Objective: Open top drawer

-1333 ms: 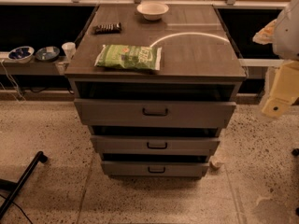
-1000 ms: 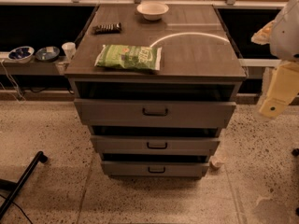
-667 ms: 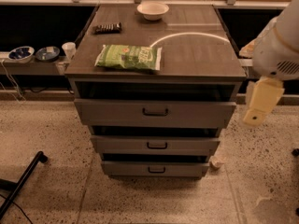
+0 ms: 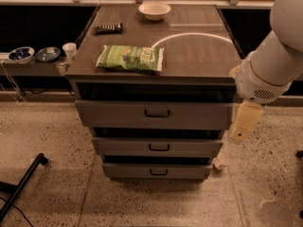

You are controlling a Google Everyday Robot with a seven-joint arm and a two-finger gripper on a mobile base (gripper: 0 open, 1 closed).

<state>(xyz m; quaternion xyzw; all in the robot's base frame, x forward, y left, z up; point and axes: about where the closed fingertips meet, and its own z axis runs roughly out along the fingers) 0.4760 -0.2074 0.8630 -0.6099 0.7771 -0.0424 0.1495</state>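
The top drawer (image 4: 118,115) sits right under the top of the desk (image 4: 199,56). Its wide front faces out, with the small dark handle (image 4: 157,113) at its middle and a dark gap above it. The gripper (image 4: 245,123) hangs off the drawer's right end, beside the corner of the front panel and well apart from the handle. It has hold of nothing, and whether its jaws are open or closed cannot be told from this view.

The step in hand, as I judge it, is the reach to the handle. To do it well, the gripper needs to travel left along the front, come level with the loop and face it square, with the jaws spread enough to pass either side of the bar. Close on the bar itself, not the panel. Then pull straight back and level — a slanted pull could jam the drawer or drag the whole desk. The green bag (image 4: 130,58) and the bowl (image 4: 155,11) on top lie out of the way
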